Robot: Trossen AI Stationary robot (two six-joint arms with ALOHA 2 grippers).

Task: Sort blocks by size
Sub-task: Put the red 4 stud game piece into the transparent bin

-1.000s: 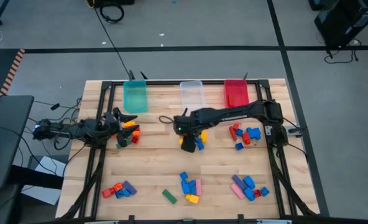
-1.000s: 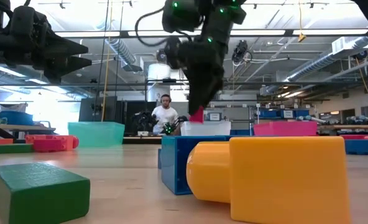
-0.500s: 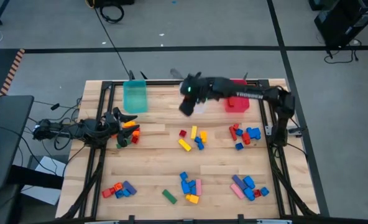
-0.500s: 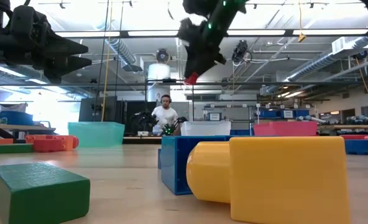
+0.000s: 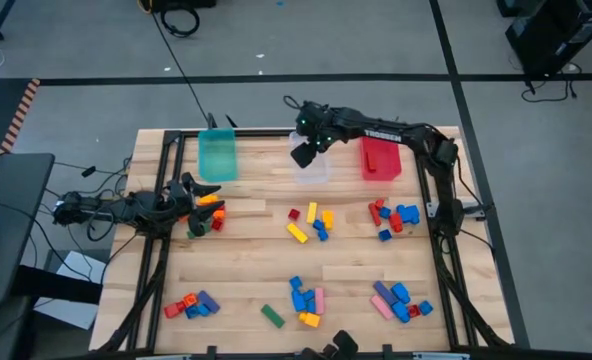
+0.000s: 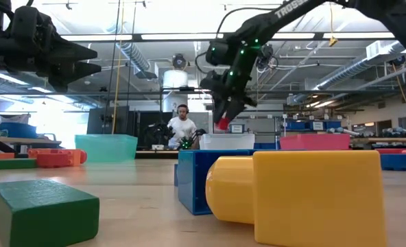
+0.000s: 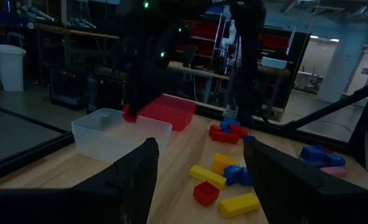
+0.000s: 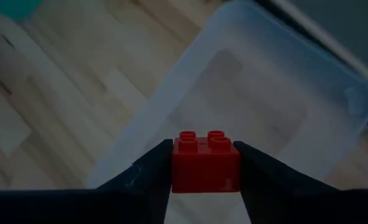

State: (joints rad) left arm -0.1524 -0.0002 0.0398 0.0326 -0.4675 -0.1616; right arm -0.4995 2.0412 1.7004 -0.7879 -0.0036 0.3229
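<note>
My right gripper is shut on a small red brick and holds it over the clear bin at the table's far edge. The brick also shows in the low view. The clear bin lies below the brick in the right wrist view. My left gripper waits open at the table's left side, over a small cluster of blocks. Other blocks lie in loose clusters on the table: one in the middle and one at the right. My right gripper pinches the red brick by two opposite side faces between its two fingers. The fingers slant down from above. The brick is lifted clear, above the clear bin, and the studs on its top show.
A teal bin and a red bin flank the clear one along the far edge. More block clusters lie near the front edge, with a green block. A person shows in the room beyond.
My right gripper has risen from the middle cluster with the red brick and swung toward the table's far edge. It now stands over the clear bin. The brick has stayed between the fingers, clear of the table.
</note>
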